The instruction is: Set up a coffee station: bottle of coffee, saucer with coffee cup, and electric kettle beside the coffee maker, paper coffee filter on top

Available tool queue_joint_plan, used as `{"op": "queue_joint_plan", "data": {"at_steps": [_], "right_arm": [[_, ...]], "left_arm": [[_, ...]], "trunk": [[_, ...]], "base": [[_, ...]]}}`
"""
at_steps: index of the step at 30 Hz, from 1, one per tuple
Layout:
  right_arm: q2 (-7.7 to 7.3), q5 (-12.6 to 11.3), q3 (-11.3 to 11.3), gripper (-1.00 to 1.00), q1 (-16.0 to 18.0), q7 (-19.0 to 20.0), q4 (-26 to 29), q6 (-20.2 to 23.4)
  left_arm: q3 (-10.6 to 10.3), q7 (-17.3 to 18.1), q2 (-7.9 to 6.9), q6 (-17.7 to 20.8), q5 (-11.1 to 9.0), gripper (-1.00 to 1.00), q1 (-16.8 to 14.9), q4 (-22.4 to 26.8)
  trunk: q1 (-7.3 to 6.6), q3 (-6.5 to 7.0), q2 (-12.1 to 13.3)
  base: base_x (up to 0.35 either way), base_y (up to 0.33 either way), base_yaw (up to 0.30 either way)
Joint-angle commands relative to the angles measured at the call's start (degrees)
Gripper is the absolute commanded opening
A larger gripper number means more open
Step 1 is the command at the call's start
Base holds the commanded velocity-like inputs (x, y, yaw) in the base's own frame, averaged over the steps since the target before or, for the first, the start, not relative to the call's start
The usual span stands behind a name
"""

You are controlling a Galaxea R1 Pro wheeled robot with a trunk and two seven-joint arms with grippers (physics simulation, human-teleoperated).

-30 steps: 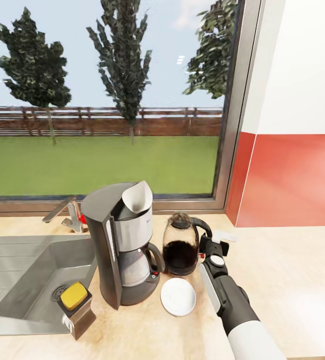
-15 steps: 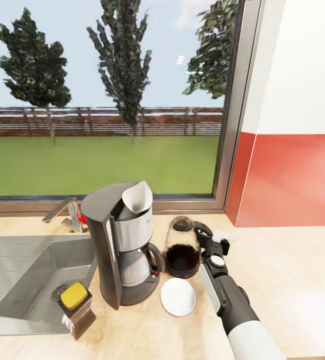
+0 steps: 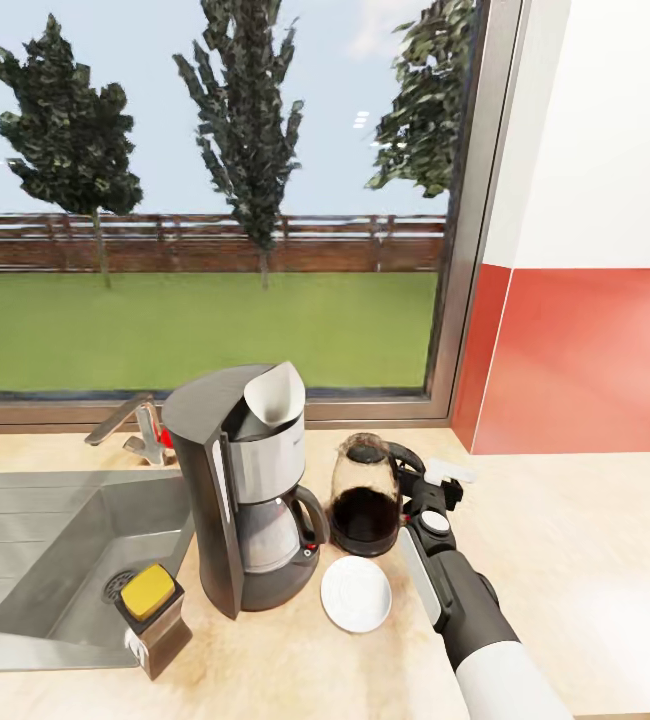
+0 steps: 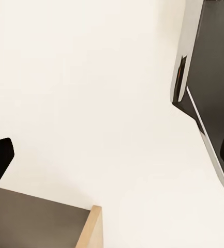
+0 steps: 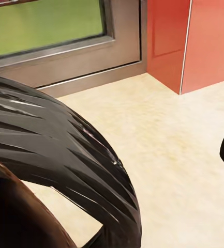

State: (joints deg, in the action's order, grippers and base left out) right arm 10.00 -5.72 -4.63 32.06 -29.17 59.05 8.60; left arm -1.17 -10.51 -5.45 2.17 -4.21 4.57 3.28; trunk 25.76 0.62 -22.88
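On the light wood-grain tabletop in the lower half of the head view, the coffee maker stood upright just right of the inset steel sink, a white paper coffee filter sitting in its open top and its glass carafe seated below. Immediately to its right stood the electric kettle, upright, its glass body dark in the lower part and its black handle turned toward the right gripper. That gripper reached in from the lower right of the frame and sat right at the kettle's handle; whether its fingers were clamped on the handle or merely beside it could not be told. In the right wrist view the ribbed black handle loomed very close, with the pale tabletop, a grey window frame and a red wall panel beyond it. The saucer lay flat in front of the kettle and beside the coffee maker's base, bare of any cup. Down at the lower left of the head view, the bottle of coffee with its yellow lid stood on the tabletop's front edge by the sink. A steel faucet rose behind the sink at the window sill. The left wrist view showed a pale wall and a dark cabinet edge, and the left gripper's state could not be told.
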Motion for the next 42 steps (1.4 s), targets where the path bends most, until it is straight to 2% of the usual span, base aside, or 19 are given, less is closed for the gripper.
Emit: {"op": "queue_joint_plan", "data": {"at_steps": [1, 34, 39, 42], "right_arm": [[0.0, -0.3, -0.1, 1.0, 0.0, -0.4, 0.1, 0.2], [0.0, -0.2, -0.1, 1.0, 0.0, -0.4, -0.2, 0.2], [0.0, -0.3, -0.1, 1.0, 0.0, -0.3, -2.9, 0.1], [0.0, -0.3, -0.1, 1.0, 0.0, -0.3, -6.9, -2.5]], "left_arm": [[-0.2, -0.1, 0.0, 0.2, -0.4, 1.0, 0.1, 0.2], [0.1, -0.2, 0.0, 0.2, -0.6, 1.0, 0.1, 0.2], [0.1, -0.2, 0.0, 0.2, -0.6, 1.0, 0.0, 0.3], [-0.2, -0.2, 0.06, 0.2, -0.5, 1.0, -0.1, 0.3]], "trunk": [[0.02, 0.0, 0.0], [0.02, 0.0, 0.0], [0.02, 0.0, 0.0], [0.02, 0.0, 0.0]], "base": [[0.0, 0.0, 0.0], [-0.306, 0.0, 0.0], [-0.324, 0.0, 0.0], [-0.325, 0.0, 0.0]]}}
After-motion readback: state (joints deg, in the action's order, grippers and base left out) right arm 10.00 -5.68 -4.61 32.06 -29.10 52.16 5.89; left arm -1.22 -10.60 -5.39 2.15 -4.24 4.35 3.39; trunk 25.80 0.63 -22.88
